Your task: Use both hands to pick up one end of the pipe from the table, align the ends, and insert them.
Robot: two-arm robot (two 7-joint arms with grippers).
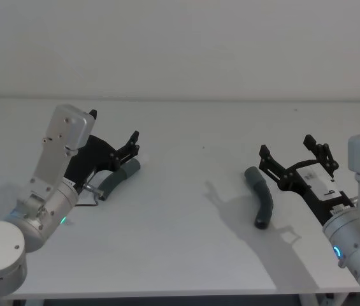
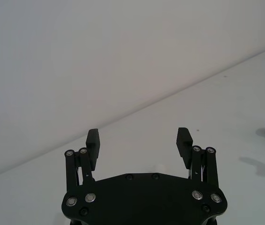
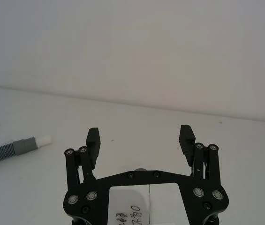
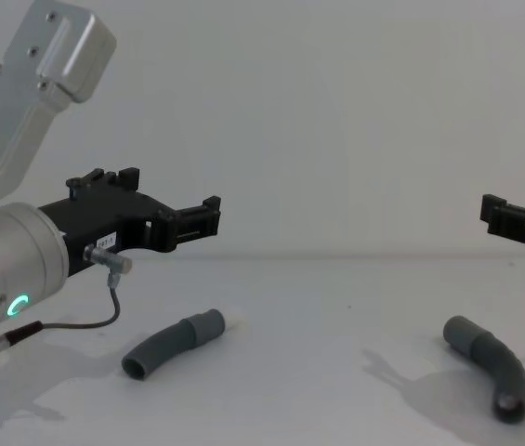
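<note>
Two pipe pieces are counted on the table (image 1: 180, 248), well apart and neither lifted: the white-tipped piece (image 1: 119, 177) lies under the left gripper (image 1: 114, 125), and the plain-cuffed piece (image 1: 261, 196) lies near the right gripper (image 1: 286, 145). Two grippers are held raised above the surface, each with its two fingers spread wide around nothing, a stance judged to be readied for descending on one piece apiece. Both cuffs are turned roughly inward, so little turning should be needed for alignment
</note>
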